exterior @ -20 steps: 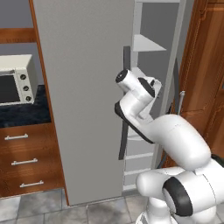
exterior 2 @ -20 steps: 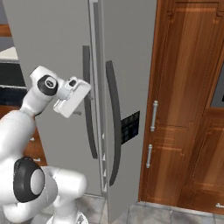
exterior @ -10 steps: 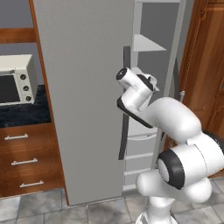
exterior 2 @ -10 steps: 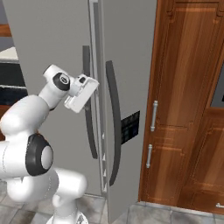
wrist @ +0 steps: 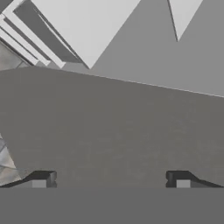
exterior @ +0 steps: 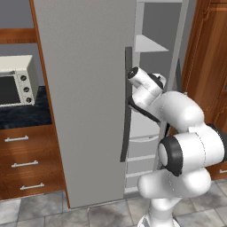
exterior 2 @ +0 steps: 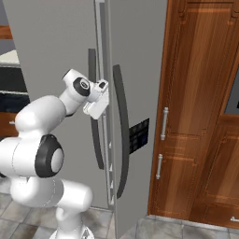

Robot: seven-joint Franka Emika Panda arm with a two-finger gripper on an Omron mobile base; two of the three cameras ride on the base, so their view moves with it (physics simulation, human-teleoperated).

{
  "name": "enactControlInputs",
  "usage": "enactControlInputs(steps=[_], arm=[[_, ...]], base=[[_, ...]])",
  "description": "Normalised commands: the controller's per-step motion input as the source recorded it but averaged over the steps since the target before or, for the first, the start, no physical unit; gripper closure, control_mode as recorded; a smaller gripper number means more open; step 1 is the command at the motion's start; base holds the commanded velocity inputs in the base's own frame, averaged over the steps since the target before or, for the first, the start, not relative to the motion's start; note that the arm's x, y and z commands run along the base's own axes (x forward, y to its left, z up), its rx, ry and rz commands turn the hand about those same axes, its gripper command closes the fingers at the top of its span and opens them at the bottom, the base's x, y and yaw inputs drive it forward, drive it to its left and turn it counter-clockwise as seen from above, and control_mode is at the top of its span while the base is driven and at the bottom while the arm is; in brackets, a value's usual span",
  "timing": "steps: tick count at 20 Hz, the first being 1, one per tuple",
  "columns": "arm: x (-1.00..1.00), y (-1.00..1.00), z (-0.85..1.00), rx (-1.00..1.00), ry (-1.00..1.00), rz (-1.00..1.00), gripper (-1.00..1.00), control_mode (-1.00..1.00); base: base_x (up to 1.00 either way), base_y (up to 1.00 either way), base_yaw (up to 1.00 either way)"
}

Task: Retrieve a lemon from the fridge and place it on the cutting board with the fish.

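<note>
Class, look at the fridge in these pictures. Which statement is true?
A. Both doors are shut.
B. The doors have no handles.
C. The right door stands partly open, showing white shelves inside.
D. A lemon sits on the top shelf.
C: in the left base view the fridge has its right door swung out, with white shelves showing behind it.

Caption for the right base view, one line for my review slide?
Open gripper at the gap beside the fridge's partly open right door.

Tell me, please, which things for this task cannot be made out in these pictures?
- Fridge inside, left base view: mostly hidden by its left door and the arm; no lemon can be made out.
- Tool contact, hand view: fingertips spread wide, a dark surface beyond them; touching or not is unclear.
- Fridge top, right base view: cut off by the edge.
</note>
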Motion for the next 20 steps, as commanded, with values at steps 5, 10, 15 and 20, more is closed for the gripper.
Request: enactControlInputs(steps=[5, 10, 15, 20], arm=[[-0.27, -0.77, 0.0, 0.0, 0.04, -0.07, -1.0, -1.0], [-0.96, -0.99, 0.03, 0.0, 0.01, -0.22, -1.0, -1.0], [-0.8, -0.88, 0.04, 0.0, -0.01, -0.24, -1.0, -1.0], [-0.14, 0.89, 0.14, -0.12, -0.19, -0.25, -1.0, -1.0]], base=[[0.0, 0.0, 0.0], [0.0, 0.0, 0.0], [0.0, 0.0, 0.0], [0.0, 0.0, 0.0]])
